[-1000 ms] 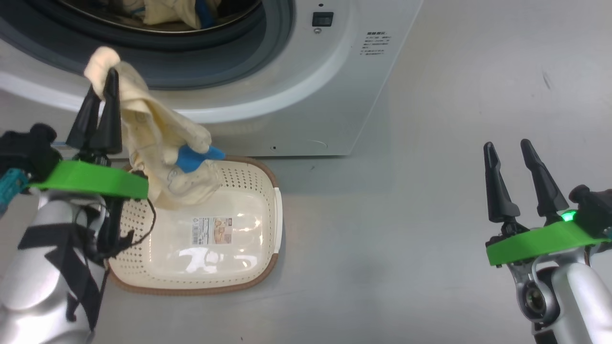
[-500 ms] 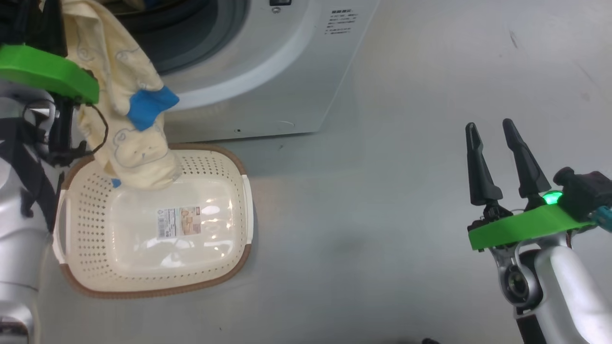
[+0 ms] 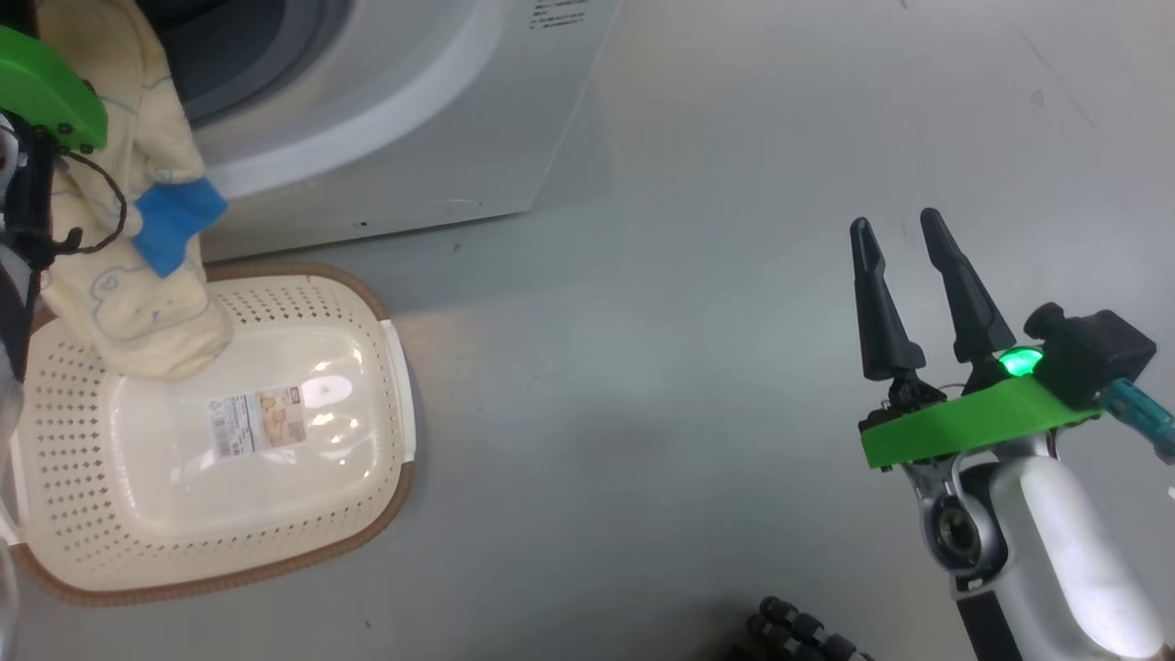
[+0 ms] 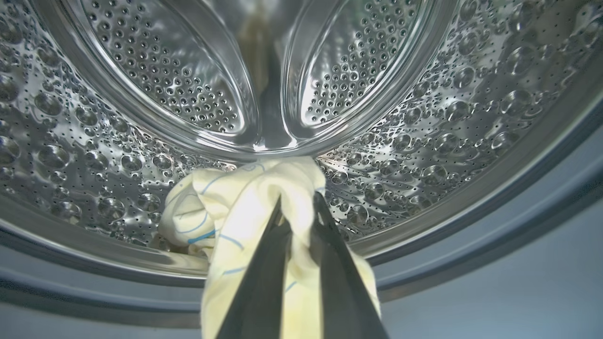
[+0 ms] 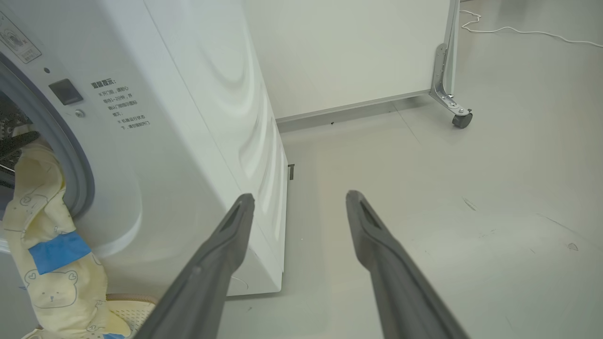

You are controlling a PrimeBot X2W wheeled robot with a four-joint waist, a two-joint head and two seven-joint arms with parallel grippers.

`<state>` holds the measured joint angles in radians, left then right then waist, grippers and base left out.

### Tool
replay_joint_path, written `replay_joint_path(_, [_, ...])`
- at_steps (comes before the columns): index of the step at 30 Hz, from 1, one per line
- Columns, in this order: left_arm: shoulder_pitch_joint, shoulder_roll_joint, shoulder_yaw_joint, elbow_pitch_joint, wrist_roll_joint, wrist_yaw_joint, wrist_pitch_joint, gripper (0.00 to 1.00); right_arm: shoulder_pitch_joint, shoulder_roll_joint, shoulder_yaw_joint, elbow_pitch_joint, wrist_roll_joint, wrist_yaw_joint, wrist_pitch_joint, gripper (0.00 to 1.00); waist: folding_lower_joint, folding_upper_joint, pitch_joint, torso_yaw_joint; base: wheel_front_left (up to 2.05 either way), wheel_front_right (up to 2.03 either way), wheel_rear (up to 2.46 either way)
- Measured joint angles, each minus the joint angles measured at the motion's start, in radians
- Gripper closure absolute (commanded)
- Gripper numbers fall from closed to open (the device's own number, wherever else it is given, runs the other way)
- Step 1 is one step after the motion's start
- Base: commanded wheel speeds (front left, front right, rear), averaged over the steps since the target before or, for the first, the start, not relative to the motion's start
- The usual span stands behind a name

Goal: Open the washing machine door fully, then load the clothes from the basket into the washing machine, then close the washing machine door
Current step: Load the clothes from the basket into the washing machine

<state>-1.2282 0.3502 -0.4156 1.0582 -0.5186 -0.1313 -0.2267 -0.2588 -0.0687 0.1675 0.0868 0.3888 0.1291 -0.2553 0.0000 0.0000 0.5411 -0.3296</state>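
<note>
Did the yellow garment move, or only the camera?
Yes. Against the basket, the garment, pinched by the left gripper, has moved toward the drum; its lower end still hangs over the basket's far rim.

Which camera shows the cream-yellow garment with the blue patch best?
The right wrist view: the cream-yellow fabric garment hangs there at nearly full length, seen from the side. The head view shows its lower part; the left wrist view, the bunch pinched by the left gripper.

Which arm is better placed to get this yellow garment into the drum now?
Left. The left gripper is shut on the garment, fingers pointing into the steel drum. The right gripper stands open and empty over the floor, beside the washing machine.
</note>
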Motion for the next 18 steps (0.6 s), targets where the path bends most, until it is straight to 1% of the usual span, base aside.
replay_joint_path(7, [-0.064, 0.031, -0.050, 0.069, -0.025, 0.000, 0.006, 1.00, -0.001, 0.008, 0.016, 0.001, 0.000, 0.000, 0.000, 0.00, 0.0000, 0.0000, 0.026, -0.041, 0.00, 0.00, 0.00])
replay_joint_path(12, [-0.129, 0.064, -0.059, 0.061, -0.008, 0.000, -0.021, 1.00, -0.008, 0.010, 0.022, -0.001, 0.002, 0.000, 0.000, 0.00, 0.0000, 0.0000, 0.042, -0.055, 0.00, 0.00, 0.00])
replay_joint_path(15, [-0.151, 0.087, -0.038, -0.042, 0.034, 0.013, -0.021, 1.00, -0.017, 0.012, 0.022, -0.005, 0.007, 0.000, 0.000, 0.00, 0.0000, 0.0000, 0.054, -0.057, 0.00, 0.00, 0.00])
replay_joint_path(18, [-0.155, 0.102, 0.016, -0.174, 0.079, 0.036, -0.021, 1.00, -0.020, 0.015, 0.024, -0.005, 0.007, 0.000, 0.000, 0.00, 0.0000, 0.0000, 0.066, -0.059, 0.00, 0.00, 0.00])
